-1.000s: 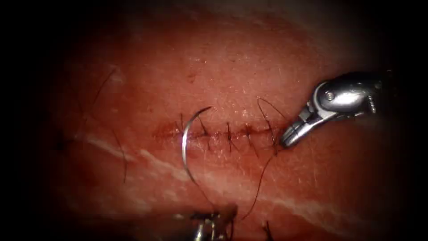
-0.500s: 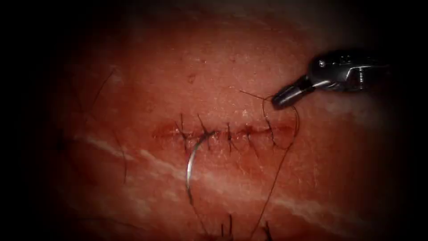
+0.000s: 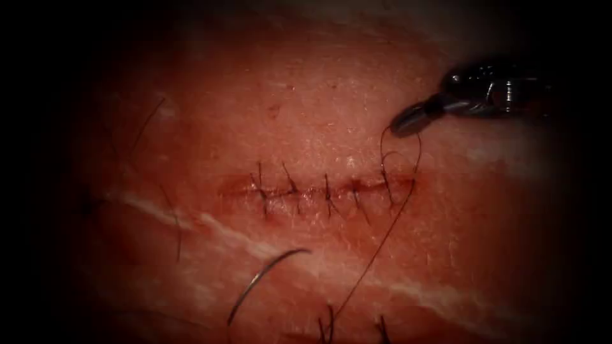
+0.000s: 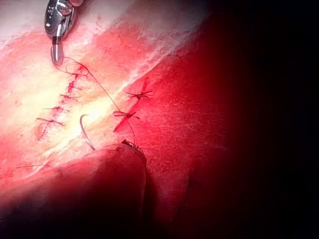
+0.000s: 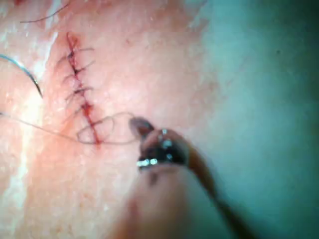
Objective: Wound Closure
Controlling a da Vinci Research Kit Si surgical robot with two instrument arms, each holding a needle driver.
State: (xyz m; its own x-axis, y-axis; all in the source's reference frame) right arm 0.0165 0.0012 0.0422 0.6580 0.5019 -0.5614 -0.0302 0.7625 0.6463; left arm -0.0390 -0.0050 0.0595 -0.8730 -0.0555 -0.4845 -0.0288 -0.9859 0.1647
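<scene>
Below the cut [image 3: 319,188], toward the endoscope view's left, the needle [image 3: 261,277] is seen lying free of the tissue [image 3: 210,95], its curve clear of the stitches [image 3: 328,194]; by which end it is held cannot be told. Thread [image 3: 376,251] is traced from the lower edge up past the cut's right end, where a loop is formed. At the right, above the cut, the right hand [image 3: 408,121] is noted closed on the thread at that loop.

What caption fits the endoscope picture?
Right hand holds thread looped by the stitched cut; needle lies free on the tissue below.
</scene>
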